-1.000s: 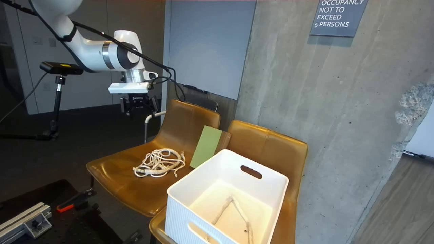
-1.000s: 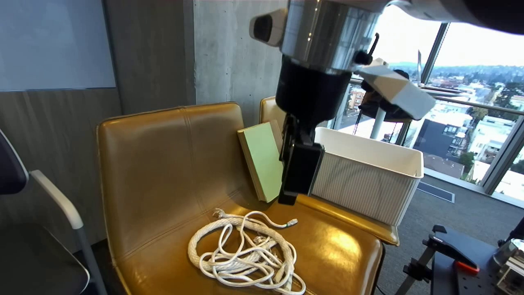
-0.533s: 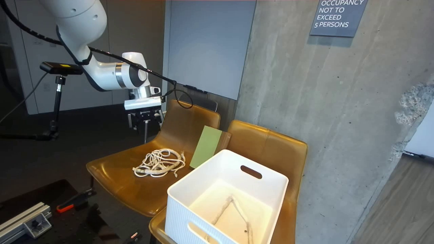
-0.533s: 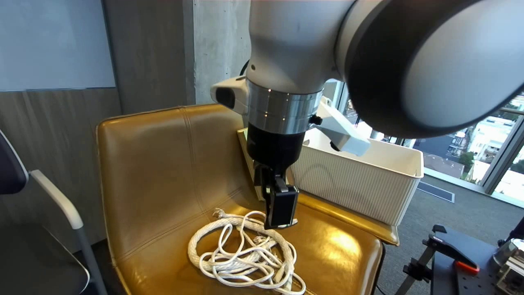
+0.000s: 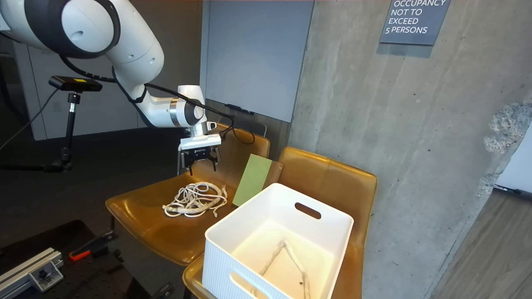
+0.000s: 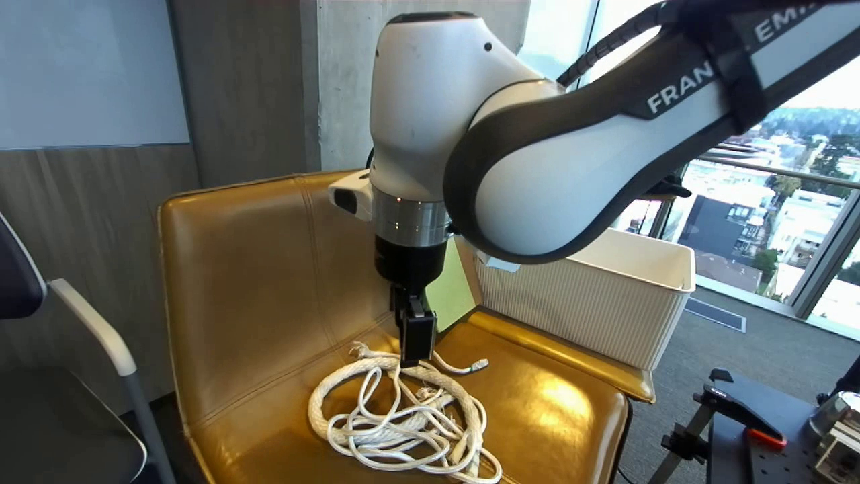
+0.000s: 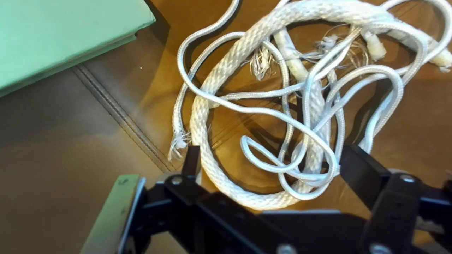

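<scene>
Hand (image 7: pixel 269 153) spread above white ropes (image 7: pixel 319 106), thick and thin, tangled, frayed

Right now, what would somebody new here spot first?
Probably the tangled heap of white braided rope on the shiny brown leather-look chair. Above the rope hangs the open, two-fingered black pincer. Then the big, rectangular, white plastic-looking bin on the matching brown chair alongside.
</scene>
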You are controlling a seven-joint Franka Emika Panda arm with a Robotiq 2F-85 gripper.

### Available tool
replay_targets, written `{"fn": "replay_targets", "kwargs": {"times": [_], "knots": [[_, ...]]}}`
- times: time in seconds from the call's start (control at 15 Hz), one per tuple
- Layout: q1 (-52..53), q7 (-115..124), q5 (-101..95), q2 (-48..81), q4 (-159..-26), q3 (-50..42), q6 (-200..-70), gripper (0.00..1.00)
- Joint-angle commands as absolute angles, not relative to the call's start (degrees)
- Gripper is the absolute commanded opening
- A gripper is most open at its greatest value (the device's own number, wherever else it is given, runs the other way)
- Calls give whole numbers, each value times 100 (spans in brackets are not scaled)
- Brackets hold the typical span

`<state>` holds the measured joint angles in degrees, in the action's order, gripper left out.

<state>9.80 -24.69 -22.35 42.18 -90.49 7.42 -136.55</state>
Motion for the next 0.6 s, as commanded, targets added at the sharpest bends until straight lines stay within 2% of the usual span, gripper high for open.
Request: {"fn": "replay_targets", "kwargs": {"times": [0.0,0.53], "knots": [[902,-2736,-2038,4830,-8480,812,-13658,100],[1044,-2817,-1850,5674,-7898,941,-13562,100]]}}
